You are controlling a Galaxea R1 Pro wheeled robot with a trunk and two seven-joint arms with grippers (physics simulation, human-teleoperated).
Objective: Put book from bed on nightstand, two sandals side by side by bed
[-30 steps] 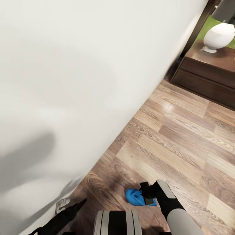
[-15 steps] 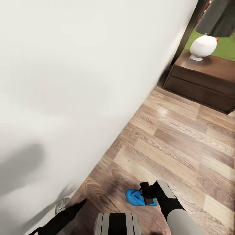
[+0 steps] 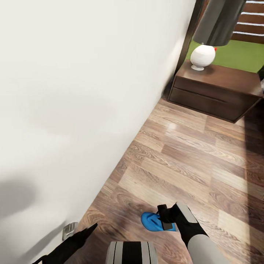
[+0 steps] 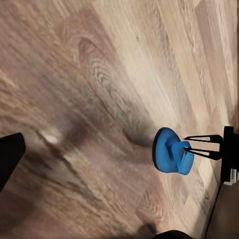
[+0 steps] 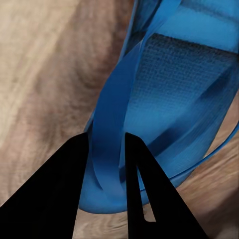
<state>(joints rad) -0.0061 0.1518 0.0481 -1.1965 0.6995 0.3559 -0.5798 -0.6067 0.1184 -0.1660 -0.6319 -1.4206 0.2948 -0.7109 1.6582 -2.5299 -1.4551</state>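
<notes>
My right gripper [image 3: 161, 220] is shut on the strap of one bright blue sandal [image 3: 150, 221], held just above the wood-plank floor [image 3: 190, 154]. In the right wrist view, both dark fingers [image 5: 137, 164] pinch the strap of the sandal [image 5: 169, 99]. The left wrist view catches the sandal [image 4: 172, 151] and the right gripper [image 4: 188, 148] from the side. My left gripper [image 3: 90, 228] hangs low by the white wall, its jaws unclear. The dark reddish-brown nightstand [image 3: 216, 88] stands at the far right. The book, the bed and the other sandal are out of view.
A plain white wall [image 3: 73, 110] runs along my left, very close to the left arm. On the nightstand stands a white-based lamp [image 3: 202, 55] with a dark shade. Behind it is a dark-framed window showing green [image 3: 234, 55].
The head view has swung, so the nightstand and lamp now sit further left and show more fully. Both arms and the held sandal keep their places in the picture.
</notes>
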